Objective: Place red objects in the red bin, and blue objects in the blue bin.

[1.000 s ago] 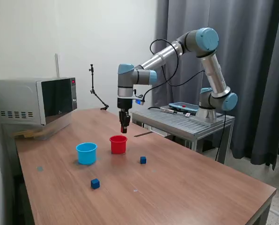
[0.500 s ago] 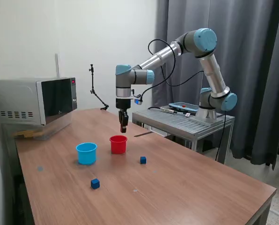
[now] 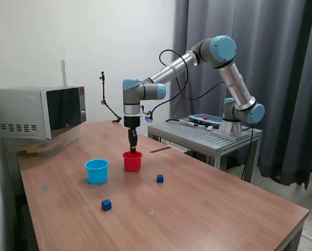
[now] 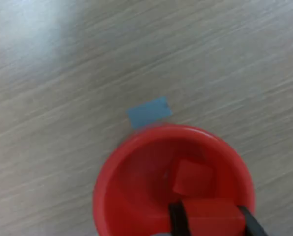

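Gripper (image 4: 210, 221) clenched on a red cube (image 4: 213, 214) just above the red cup (image 3: 132, 161) — a second red cube (image 4: 191, 178) lying inside it, light blue cup (image 3: 97, 171) beside, two blue cubes (image 3: 159, 178) (image 3: 106, 205) apart on the worktop (image 3: 208, 209).

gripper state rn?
Gripper: closed on a small plain red cube, over the round red plastic cup, which already holds another red cube.

Evenly and softly lit in the exterior view with faint shadows, yet hazy and soft-focused at the wrist, with pale glare across the surface (image 4: 33, 29).
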Robot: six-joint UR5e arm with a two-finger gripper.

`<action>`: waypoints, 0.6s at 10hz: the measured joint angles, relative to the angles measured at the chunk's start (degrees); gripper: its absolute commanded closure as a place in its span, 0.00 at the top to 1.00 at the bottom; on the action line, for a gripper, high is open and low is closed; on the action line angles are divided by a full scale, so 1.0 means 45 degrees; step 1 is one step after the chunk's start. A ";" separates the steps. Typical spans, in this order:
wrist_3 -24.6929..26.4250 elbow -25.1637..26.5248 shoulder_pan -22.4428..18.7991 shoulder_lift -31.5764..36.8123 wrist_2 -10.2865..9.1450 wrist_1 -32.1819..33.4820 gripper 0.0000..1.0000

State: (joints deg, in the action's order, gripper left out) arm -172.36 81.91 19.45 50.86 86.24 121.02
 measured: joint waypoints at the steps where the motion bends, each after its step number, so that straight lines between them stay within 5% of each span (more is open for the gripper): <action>1: 0.0001 0.0002 0.0063 -0.0044 0.0022 0.0000 0.00; 3: 0.0001 0.0012 0.0138 -0.0065 0.0045 0.0000 0.00; 4: 0.0002 0.0016 0.0151 -0.0069 0.0045 0.0000 1.00; 6: 0.0002 0.0015 0.0159 -0.0072 0.0003 0.0000 1.00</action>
State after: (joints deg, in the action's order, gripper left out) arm -172.35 81.98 20.16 50.54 86.26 121.03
